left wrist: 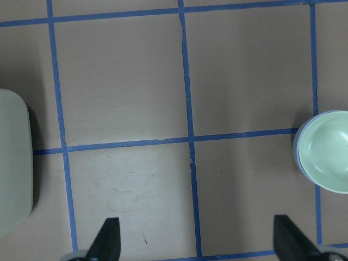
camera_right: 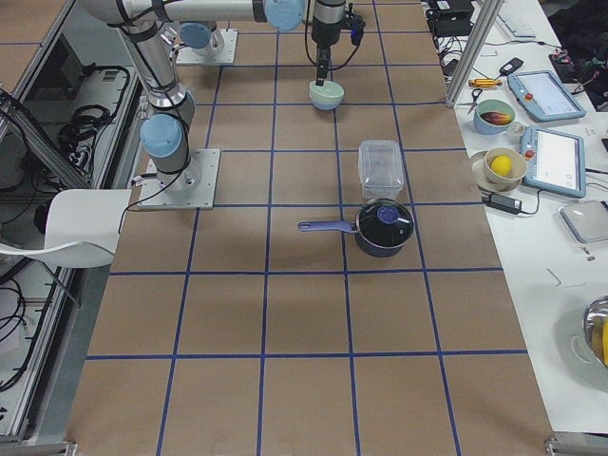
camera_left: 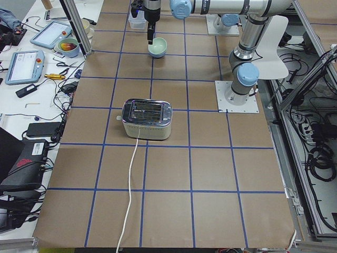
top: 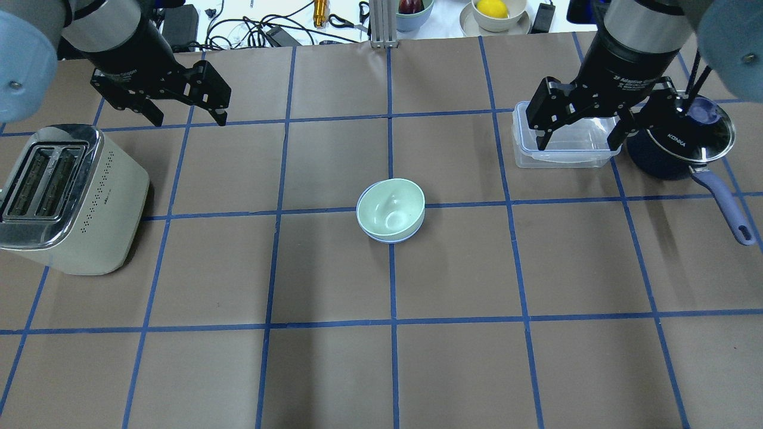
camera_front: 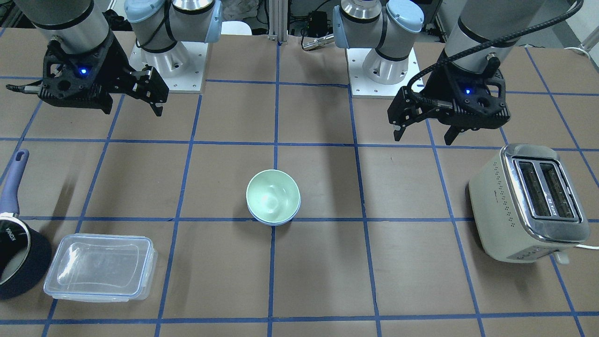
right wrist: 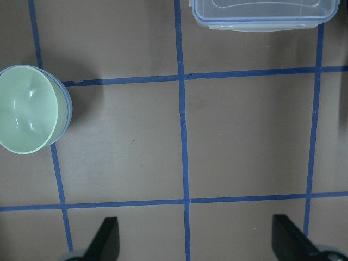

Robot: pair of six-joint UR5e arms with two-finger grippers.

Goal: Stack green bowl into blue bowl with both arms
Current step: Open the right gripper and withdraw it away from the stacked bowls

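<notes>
The pale green bowl sits nested inside the light blue bowl at the table's centre. Only the blue bowl's rim shows beneath it. My left gripper is open and empty, raised above the table left of the bowls. In the left wrist view the green bowl lies at the right edge. My right gripper is open and empty, raised to the bowls' right. In the right wrist view the green bowl lies at the left edge.
A cream toaster stands at the left. A clear rectangular container lies beyond my right gripper. A dark navy saucepan with a glass lid and a long handle sits next to it at the far right.
</notes>
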